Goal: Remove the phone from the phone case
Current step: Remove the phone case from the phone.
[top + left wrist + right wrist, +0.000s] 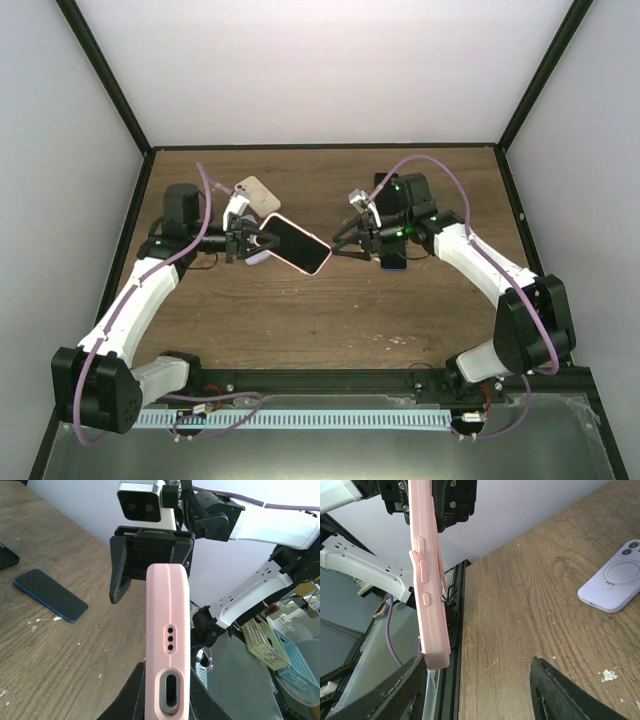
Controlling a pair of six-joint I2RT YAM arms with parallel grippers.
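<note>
The phone, dark screen up, sits in its pink case (297,244) and is held in the air over the table's middle. My left gripper (256,243) is shut on the case's left end. In the left wrist view the case's port edge (168,645) stands between my jaws. My right gripper (342,241) is open at the case's right end. In the right wrist view the case's button edge (426,595) hangs just inside my left finger (380,692), and my right finger (570,695) stands far off it.
A lavender case (612,584) lies on the wooden table under the left gripper (257,258). A beige case (256,193) lies behind it. A blue phone (50,595) lies by the right arm (393,262). A black item (386,185) sits further back.
</note>
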